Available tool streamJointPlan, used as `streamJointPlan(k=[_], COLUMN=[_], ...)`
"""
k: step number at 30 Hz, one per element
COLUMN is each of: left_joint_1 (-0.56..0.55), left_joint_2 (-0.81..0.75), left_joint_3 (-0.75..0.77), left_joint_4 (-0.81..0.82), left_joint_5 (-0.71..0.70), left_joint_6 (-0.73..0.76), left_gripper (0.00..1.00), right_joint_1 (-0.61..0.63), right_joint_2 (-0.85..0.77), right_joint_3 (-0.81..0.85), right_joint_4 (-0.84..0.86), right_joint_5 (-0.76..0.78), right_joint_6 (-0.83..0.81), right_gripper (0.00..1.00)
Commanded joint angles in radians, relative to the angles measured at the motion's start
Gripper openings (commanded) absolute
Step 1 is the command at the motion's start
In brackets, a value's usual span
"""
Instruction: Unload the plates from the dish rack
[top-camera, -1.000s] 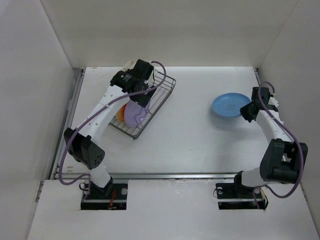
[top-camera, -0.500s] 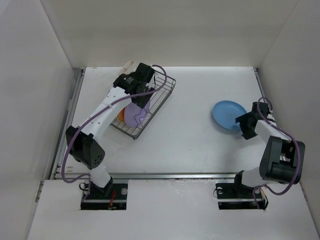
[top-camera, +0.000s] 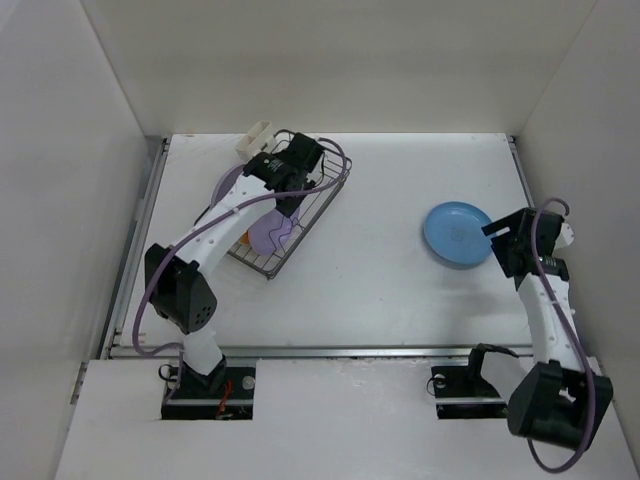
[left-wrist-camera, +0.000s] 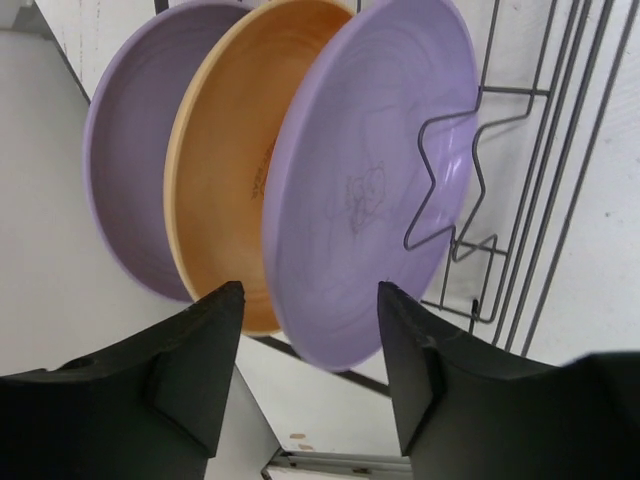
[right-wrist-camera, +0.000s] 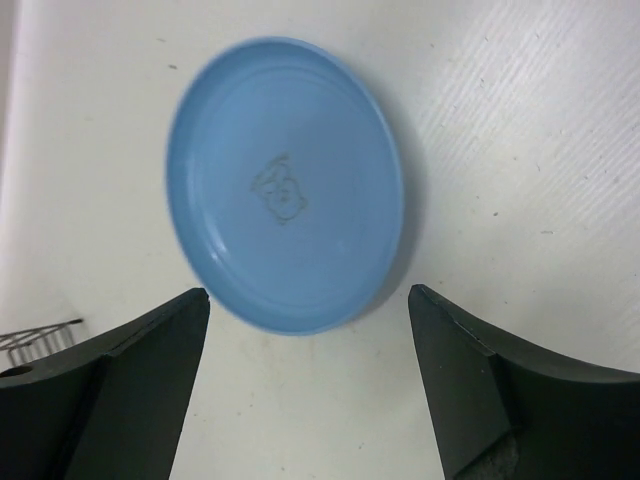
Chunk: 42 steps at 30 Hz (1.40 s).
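Three plates stand on edge in the dish rack (top-camera: 328, 188), which sits askew near the far left corner of the counter (top-camera: 380, 290) with a cream box (top-camera: 256, 133) at its far corner: a front purple plate (left-wrist-camera: 370, 180) with a faint cartoon outline at its centre, an orange plate (left-wrist-camera: 225, 180) whose print is too small to read, and a rear purple plate (left-wrist-camera: 130, 170). The left jaws hang apart over the rack, with the front purple plate's rim between them. Near the right edge a blue plate (right-wrist-camera: 285, 185) with a similar outline lies flat, and the right jaws are spread wide just beside it, holding nothing.
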Motion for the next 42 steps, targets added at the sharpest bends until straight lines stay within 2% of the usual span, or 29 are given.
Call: streamJointPlan(k=[1, 2, 9, 15, 17, 21, 23, 29, 33, 37, 38, 42], left_joint_1=[0.0, 0.0, 0.0, 0.01, 0.01, 0.01, 0.0, -0.033, -0.052, -0.052, -0.052, -0.062], left_joint_2=[0.042, 0.042, 0.076, 0.067, 0.042, -0.027, -0.05, -0.105, -0.139, -0.179, -0.179, -0.147], left_joint_3=[-0.027, -0.027, -0.027, 0.007, 0.024, 0.069, 0.123, 0.27, 0.292, 0.303, 0.303, 0.313], left_joint_4=[0.046, 0.046, 0.046, 0.005, -0.008, -0.049, -0.072, -0.155, -0.195, -0.244, -0.256, -0.331], left_joint_5=[-0.079, -0.088, -0.151, -0.151, -0.162, -0.162, -0.141, 0.02, 0.123, 0.413, 0.524, 0.74], left_joint_6=[0.011, 0.0, -0.014, -0.045, -0.045, -0.045, -0.035, -0.068, -0.068, -0.022, -0.011, 0.069], left_gripper=[0.5, 0.47, 0.43, 0.0, 0.0, 0.0, 0.0, 0.0, 0.0, 0.0, 0.0, 0.0], right_joint_1=[-0.005, 0.004, 0.025, 0.046, 0.046, 0.086, 0.109, 0.198, 0.258, 0.356, 0.382, 0.535], right_joint_2=[-0.121, -0.144, -0.258, -0.289, -0.299, -0.325, -0.336, -0.346, -0.336, -0.293, -0.284, -0.214], right_joint_3=[0.043, 0.043, 0.096, 0.116, 0.116, 0.107, 0.107, 0.181, 0.192, 0.172, 0.172, 0.181], right_joint_4=[-0.051, -0.064, -0.108, -0.092, -0.068, 0.018, 0.061, 0.08, 0.139, 0.283, 0.314, 0.362], right_joint_5=[0.011, 0.011, -0.002, -0.109, -0.178, -0.42, -0.475, -0.599, -0.683, -0.795, -0.795, -0.742], right_joint_6=[-0.063, -0.086, -0.146, -0.198, -0.238, -0.304, -0.342, -0.414, -0.424, -0.358, -0.344, -0.344], right_gripper=[0.86, 0.86, 0.86, 0.88, 0.88, 0.92, 0.94, 0.96, 0.97, 0.97, 0.97, 0.97])
